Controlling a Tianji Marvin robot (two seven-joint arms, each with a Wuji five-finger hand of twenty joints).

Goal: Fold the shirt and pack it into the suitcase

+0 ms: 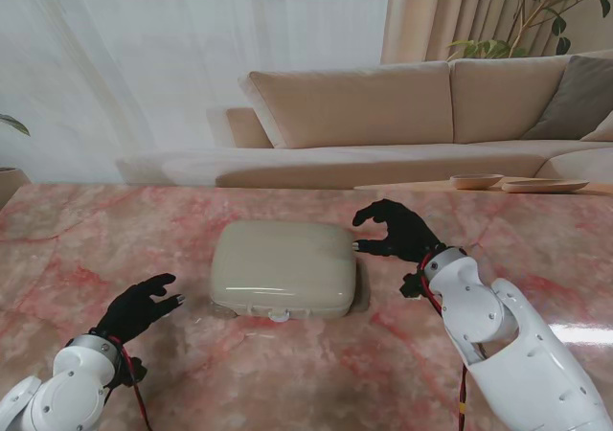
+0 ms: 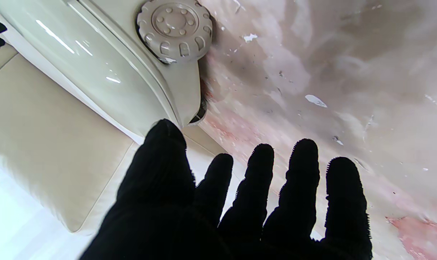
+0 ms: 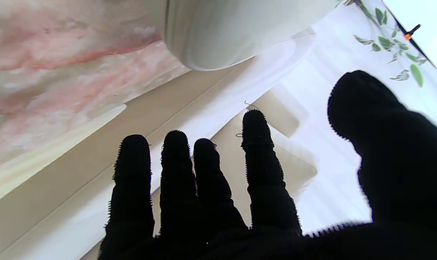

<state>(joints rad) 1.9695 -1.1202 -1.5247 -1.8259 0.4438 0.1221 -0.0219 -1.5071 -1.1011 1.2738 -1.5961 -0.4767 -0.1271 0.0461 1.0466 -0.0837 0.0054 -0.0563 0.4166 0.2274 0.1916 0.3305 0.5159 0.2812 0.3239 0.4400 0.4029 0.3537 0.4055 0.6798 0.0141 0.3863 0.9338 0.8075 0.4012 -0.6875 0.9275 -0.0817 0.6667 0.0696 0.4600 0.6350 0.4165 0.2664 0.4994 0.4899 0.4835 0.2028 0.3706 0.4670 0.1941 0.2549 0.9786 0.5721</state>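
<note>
Your suitcase (image 1: pixel 284 269) lies shut, so both the left hand (image 1: pixel 142 307) and right hand (image 1: pixel 397 231) flank it, fingers spread, holding nothing, presumably done packing.

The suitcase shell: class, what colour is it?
The suitcase is a glossy pale beige, closed on the pink marble table; the stand view shows it best.

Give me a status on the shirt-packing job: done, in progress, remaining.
Done, as far as shows: the suitcase lies shut on the table and no shirt is in view, so it may already be packed inside, though that cannot be confirmed. In hand: nothing; the left hand and the right hand are open beside the case. Left: apparently nothing, unless the shirt isn't inside.
</note>
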